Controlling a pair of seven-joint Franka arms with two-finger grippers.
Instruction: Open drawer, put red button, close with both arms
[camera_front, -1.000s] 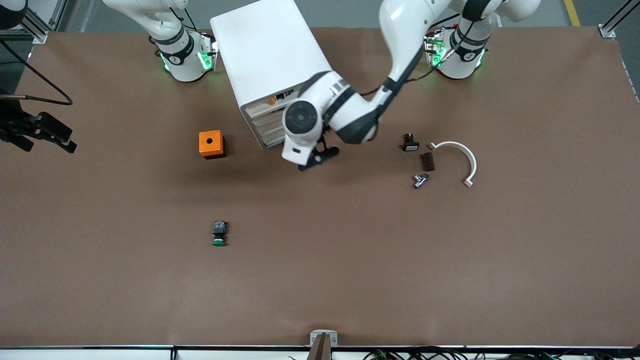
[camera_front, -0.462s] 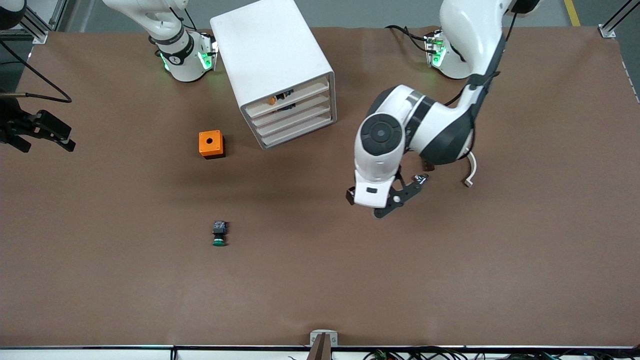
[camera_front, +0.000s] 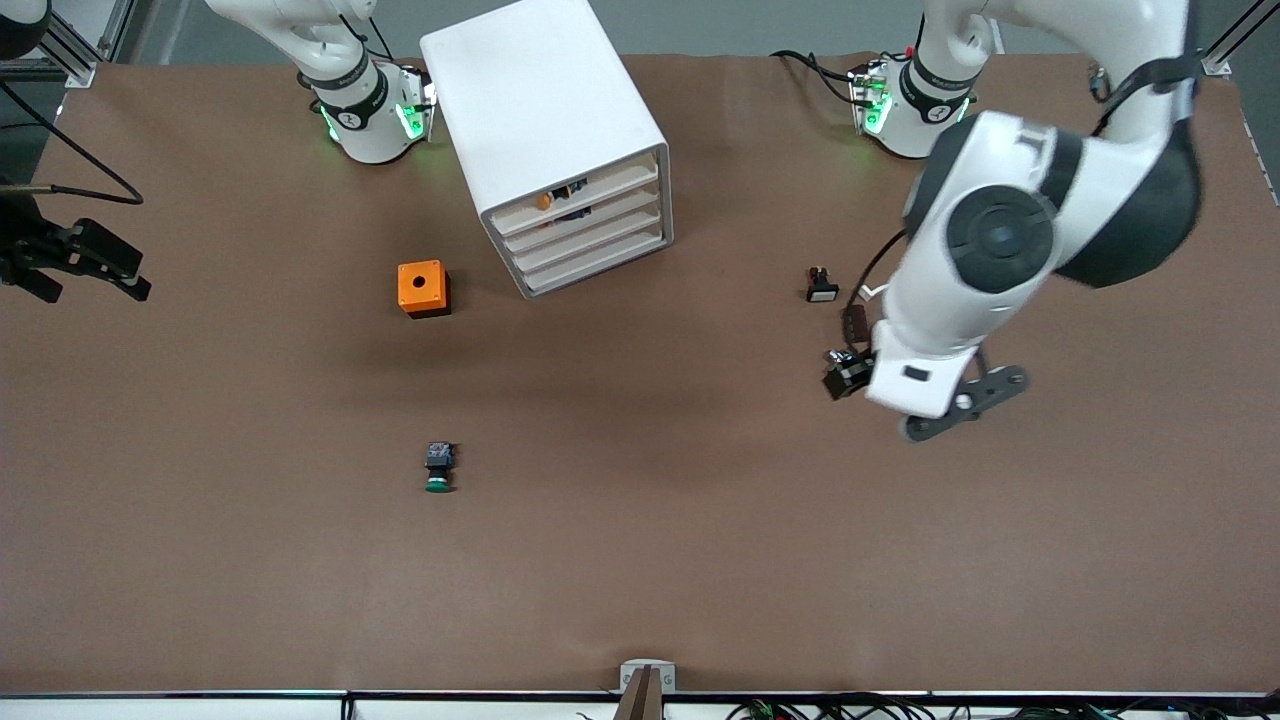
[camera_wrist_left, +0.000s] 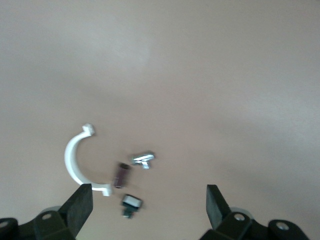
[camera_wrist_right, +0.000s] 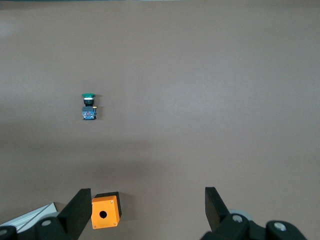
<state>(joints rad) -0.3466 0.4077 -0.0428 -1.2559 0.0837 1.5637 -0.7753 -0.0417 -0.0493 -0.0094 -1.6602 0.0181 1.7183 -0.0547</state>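
The left arm (camera_front: 1000, 240) reaches over the table's left-arm end. The right arm (camera_front: 340, 70) waits, showing little more than its base and first links before it leaves the front view. Between the bases stands the cabinet (camera_front: 545, 110). In its top drawer (camera_front: 590, 192) sits a small orange-red cap on a dark body, which I take for the red button (camera_front: 545, 201). So the placing looks done and the left arm is moving away from the cabinet. The next move is for the left arm to carry on back toward its rest while the right arm stays idle. The left gripper (camera_wrist_left: 147, 199) hangs spread and empty over a cluster of small parts. The right gripper (camera_wrist_right: 146, 199) is also spread and empty, high over the orange box (camera_wrist_right: 105, 212) and the green button (camera_wrist_right: 89, 106). I cannot tell whether the top drawer is fully shut. The left arm covers most of the white clamp (camera_wrist_left: 73, 161) in the front view, and the metal piece (camera_wrist_left: 144, 159) beside it is half hidden there. The button's own shape is too small to read with any certainty.
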